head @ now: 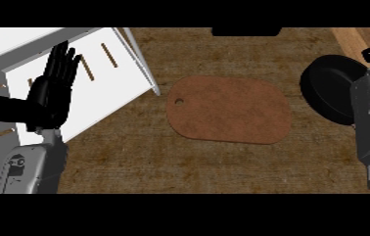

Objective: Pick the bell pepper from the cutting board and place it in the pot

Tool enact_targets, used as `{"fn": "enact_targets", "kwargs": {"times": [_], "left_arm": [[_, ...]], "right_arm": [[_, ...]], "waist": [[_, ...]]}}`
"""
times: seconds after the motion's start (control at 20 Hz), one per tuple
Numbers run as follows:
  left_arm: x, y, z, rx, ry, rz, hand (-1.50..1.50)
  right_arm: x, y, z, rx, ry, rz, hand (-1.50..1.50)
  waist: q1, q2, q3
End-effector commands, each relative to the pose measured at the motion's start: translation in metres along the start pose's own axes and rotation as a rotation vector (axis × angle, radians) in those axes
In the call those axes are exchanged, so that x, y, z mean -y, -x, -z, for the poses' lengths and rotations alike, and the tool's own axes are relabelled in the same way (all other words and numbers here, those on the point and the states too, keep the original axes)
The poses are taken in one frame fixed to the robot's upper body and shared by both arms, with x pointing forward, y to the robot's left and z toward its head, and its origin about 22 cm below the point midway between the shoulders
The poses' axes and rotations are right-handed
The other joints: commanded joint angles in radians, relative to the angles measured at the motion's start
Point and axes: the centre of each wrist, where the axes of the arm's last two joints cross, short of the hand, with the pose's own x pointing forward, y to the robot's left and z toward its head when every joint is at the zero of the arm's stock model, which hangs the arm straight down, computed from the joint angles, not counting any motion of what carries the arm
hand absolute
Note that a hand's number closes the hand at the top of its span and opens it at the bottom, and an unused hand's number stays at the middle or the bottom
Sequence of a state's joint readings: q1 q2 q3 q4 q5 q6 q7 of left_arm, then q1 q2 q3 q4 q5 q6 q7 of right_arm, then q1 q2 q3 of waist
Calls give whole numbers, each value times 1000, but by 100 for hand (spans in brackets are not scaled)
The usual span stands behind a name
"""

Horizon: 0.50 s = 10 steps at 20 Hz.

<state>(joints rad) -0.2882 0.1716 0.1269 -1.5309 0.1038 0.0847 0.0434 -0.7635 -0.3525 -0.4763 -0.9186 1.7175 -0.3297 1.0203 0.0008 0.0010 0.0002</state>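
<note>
The left hand (52, 90) rests at the left edge of the frame, its fingers straight and pointing up, holding nothing. The brown cutting board (230, 110) lies mid-frame on the counter (217, 166). The black pot (318, 85) sits at the right edge, partly covered by the grey right forearm (362, 127). The right hand (365, 57) merges with the pot's black, so open or closed cannot be told, nor where the bell pepper is
</note>
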Motion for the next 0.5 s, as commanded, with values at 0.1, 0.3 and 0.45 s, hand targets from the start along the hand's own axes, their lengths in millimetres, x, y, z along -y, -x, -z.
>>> {"fn": "enact_targets", "kwargs": {"times": [0.1, 0.3, 0.45], "left_arm": [[-8, -9, 1, -5, 10, -6, 0], [-1, -4, -12, -1, 11, 10, 0], [-2, -5, -3, 2, -9, 11, 0]], "right_arm": [[-43, 44, 11, -114, -62, -23, 150], [-44, 40, 15, -244, -227, 121, 150], [-53, 52, 6, -194, -319, 202, -150]], "waist": [[7, 2, 1], [18, 3, 2], [3, 0, 1]]}}
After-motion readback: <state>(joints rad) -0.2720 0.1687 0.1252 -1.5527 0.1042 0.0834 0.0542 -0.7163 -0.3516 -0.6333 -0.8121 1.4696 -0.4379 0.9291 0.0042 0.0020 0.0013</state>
